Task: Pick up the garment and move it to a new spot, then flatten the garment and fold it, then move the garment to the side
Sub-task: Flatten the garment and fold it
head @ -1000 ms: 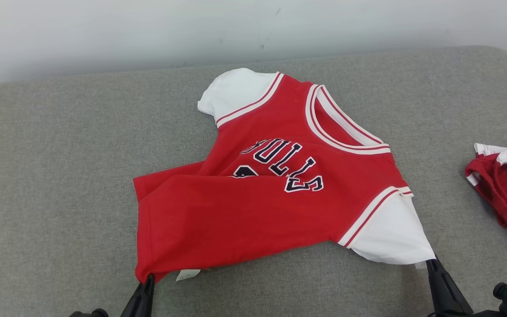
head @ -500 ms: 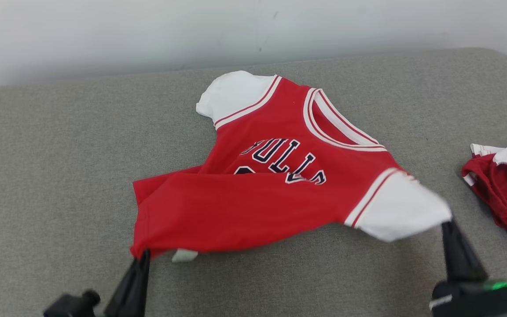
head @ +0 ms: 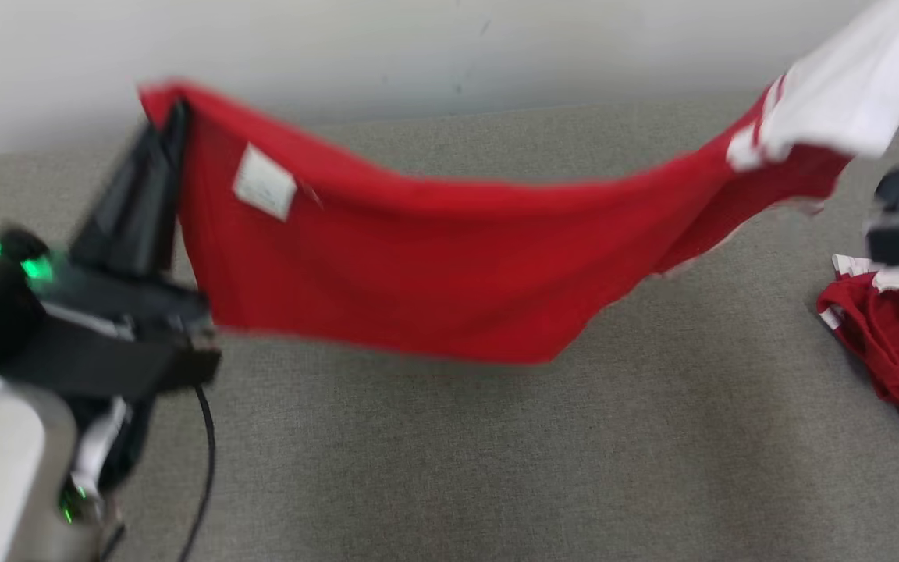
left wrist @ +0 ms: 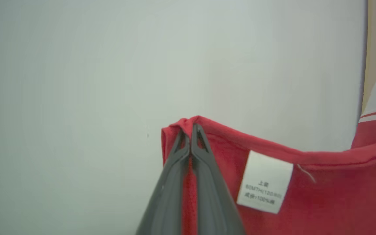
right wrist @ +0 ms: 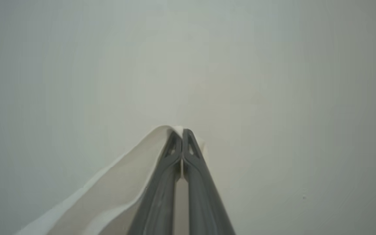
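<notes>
One red white-sleeved fabric jersey (head: 434, 265), lifted; my left pincer (left wrist: 191, 126) closed tight on its hem (left wrist: 227, 137), my right pincer (right wrist: 182, 131) on its sleeve (right wrist: 122, 179). Outstanding: relocating, flattening, folding.

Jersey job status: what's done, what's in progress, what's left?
Done: pickup. The red jersey with white sleeves hangs above the grey padded surface. In hand: the carry, with the left gripper shut on a red hem corner and the right gripper shut on a white sleeve. Left: set it down at a new spot, flatten, fold, move aside.
</notes>
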Robot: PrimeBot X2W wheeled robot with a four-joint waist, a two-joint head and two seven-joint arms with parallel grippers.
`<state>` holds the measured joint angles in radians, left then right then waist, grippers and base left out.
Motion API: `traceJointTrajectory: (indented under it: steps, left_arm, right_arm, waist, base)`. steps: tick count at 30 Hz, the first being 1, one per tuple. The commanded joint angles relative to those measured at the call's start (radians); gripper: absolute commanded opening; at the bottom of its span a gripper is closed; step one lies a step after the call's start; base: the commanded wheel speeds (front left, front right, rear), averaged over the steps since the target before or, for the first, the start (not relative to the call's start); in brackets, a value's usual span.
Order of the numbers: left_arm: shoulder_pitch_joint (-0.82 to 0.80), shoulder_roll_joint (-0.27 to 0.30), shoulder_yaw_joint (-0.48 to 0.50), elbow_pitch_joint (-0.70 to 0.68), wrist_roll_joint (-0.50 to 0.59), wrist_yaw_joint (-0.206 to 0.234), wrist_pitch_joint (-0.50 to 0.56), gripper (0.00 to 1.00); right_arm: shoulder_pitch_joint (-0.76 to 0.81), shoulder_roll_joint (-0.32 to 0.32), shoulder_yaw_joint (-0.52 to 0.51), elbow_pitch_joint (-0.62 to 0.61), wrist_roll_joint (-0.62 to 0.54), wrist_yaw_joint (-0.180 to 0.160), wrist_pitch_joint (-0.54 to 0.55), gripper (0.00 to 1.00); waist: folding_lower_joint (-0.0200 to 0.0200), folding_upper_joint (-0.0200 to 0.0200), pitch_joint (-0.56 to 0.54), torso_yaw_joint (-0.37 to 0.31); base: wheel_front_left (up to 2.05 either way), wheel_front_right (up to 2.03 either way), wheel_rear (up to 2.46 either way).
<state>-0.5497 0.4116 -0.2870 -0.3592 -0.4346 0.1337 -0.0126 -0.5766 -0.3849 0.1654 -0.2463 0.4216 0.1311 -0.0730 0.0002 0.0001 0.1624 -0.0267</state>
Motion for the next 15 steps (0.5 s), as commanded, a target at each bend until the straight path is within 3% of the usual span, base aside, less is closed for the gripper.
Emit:
traceJointTrajectory:
  steps: [1, 9, 15]
  left_arm:
    - [-0.094, 0.007, 0.017, 0.007, 0.022, -0.004, 0.004, 0.0]
    - [-0.304, 0.013, 0.026, 0.042, 0.059, -0.015, 0.018, 0.0]
    - [-0.362, 0.019, 0.009, 0.117, 0.048, -0.032, 0.065, 0.0]
  right_arm:
    - [-0.097, -0.024, 0.008, 0.013, -0.006, -0.001, -0.008, 0.0]
    - [-0.316, -0.057, 0.041, 0.058, 0.002, -0.001, -0.031, 0.0]
    - [-0.381, -0.059, 0.052, 0.108, 0.021, -0.001, -0.042, 0.0]
  waist:
    - [-0.0002, -0.0001, 0.002, 0.002]
    - [-0.0002, -0.0001, 0.005, -0.001]
    - [-0.0002, -0.0001, 0.004, -0.005]
  base:
    - [0.0, 0.0, 0.0]
    - [0.0, 0.0, 0.0]
    - [0.0, 0.0, 0.0]
